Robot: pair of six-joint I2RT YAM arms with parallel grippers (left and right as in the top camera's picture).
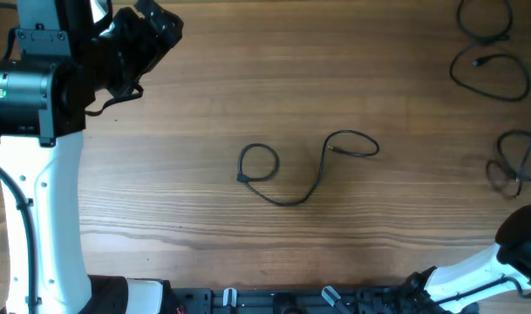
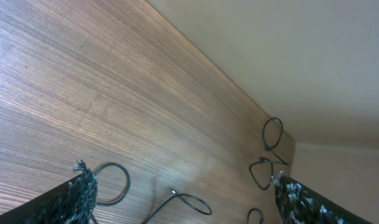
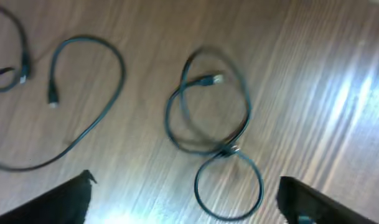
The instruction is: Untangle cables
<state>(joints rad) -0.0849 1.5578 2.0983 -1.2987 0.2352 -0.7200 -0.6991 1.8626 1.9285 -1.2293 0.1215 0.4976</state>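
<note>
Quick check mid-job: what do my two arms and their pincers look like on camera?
Left arm and right arm: white links, black joint housings. A black wire runs along the left one, whose housing shows a green light. Left pincer and right pincer: black fingers; the left's tips look speckled.

Wooden table (image 1: 160, 227), one looped black cable (image 1: 293, 202) at centre, other cables (image 1: 479, 62) near its right edge.
</note>
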